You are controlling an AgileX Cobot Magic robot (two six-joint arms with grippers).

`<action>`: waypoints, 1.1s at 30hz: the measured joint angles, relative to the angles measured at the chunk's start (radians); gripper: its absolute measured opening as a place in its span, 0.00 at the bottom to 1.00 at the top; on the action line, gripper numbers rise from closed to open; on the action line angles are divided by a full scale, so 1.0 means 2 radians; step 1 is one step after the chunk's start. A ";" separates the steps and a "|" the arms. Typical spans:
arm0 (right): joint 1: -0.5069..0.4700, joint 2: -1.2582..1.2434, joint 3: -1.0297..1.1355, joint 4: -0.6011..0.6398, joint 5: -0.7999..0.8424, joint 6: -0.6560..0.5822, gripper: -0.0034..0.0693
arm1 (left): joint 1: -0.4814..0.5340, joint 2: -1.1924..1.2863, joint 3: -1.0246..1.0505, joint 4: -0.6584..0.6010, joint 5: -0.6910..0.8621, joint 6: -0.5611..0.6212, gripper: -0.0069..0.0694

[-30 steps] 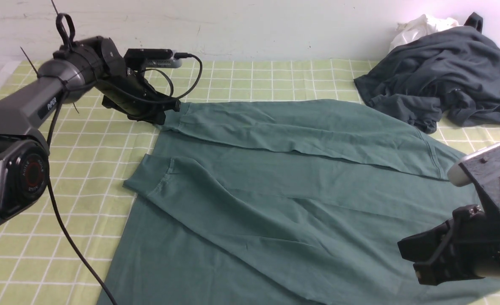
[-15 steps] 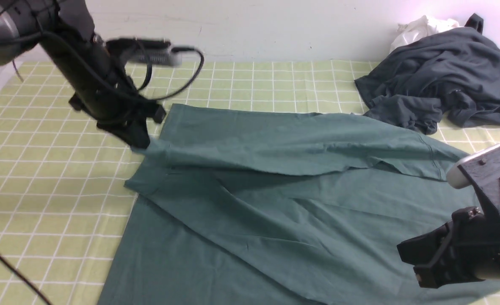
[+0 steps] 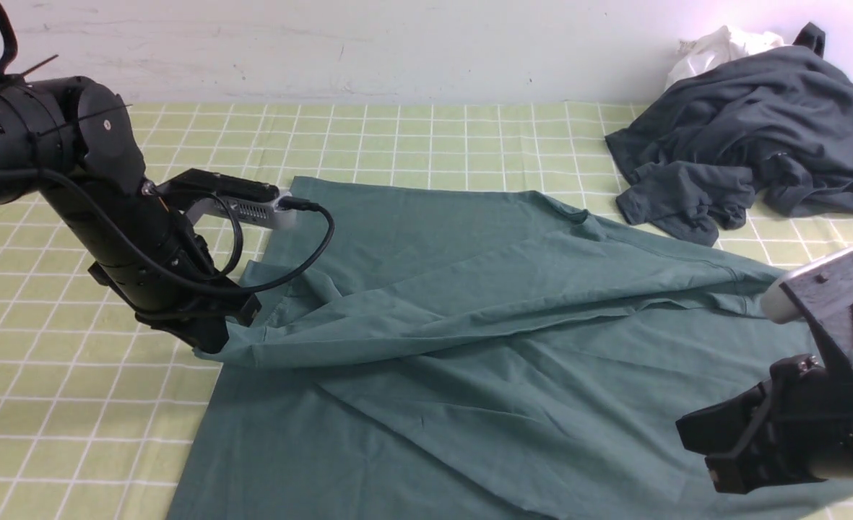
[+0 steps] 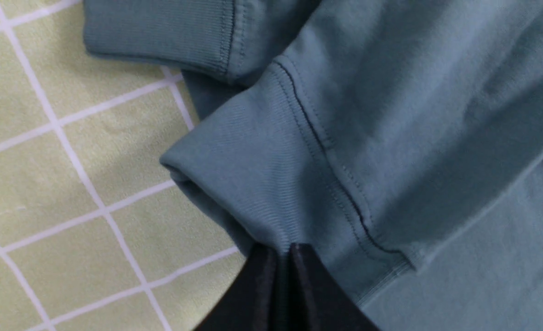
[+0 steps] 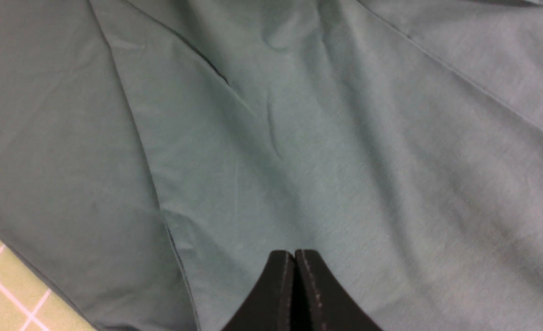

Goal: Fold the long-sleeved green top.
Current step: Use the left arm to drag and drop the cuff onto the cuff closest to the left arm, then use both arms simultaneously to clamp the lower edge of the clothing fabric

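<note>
- My left gripper (image 4: pixel 282 248) pinches the ribbed cuff (image 4: pixel 248 170) of the dark teal-green long-sleeved cotton top (image 3: pixel 484 310), spread mid-table.
- I should now let go of that sleeve, already across the body, without bunching it.
- My right gripper (image 5: pixel 294 255) is closed, empty, seemingly just above the fabric.
- Underneath, a green checked tablecloth (image 3: pixel 433 137); a crumpled charcoal-grey garment (image 3: pixel 751 123) lies far right, by the white wall (image 3: pixel 397 43).

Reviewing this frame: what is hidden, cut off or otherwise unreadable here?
- Front view: the near hem of the green long-sleeved top runs off the bottom edge.
- Front view: most of the white cloth is hidden behind the dark grey garment.
- Right wrist view: whether the shut right gripper touches the top cannot be told, as the view looks straight down on it.
</note>
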 joint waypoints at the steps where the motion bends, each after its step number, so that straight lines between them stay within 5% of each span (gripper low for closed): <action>1: 0.000 0.000 0.000 0.000 0.001 0.000 0.03 | 0.000 -0.001 0.000 0.000 0.000 0.001 0.11; 15: 0.000 0.000 0.000 0.018 0.039 -0.028 0.03 | -0.014 -0.125 0.045 -0.023 0.062 0.011 0.49; 23: 0.000 0.000 0.000 0.053 0.048 -0.084 0.03 | -0.102 -0.170 0.166 -0.010 0.068 0.064 0.50; 27: 0.000 0.000 0.000 0.060 0.048 -0.100 0.03 | -0.167 -0.170 0.220 0.046 0.041 0.119 0.50; 33: 0.000 0.000 0.000 0.061 0.051 -0.103 0.03 | -0.187 -0.151 0.260 0.095 0.005 0.136 0.50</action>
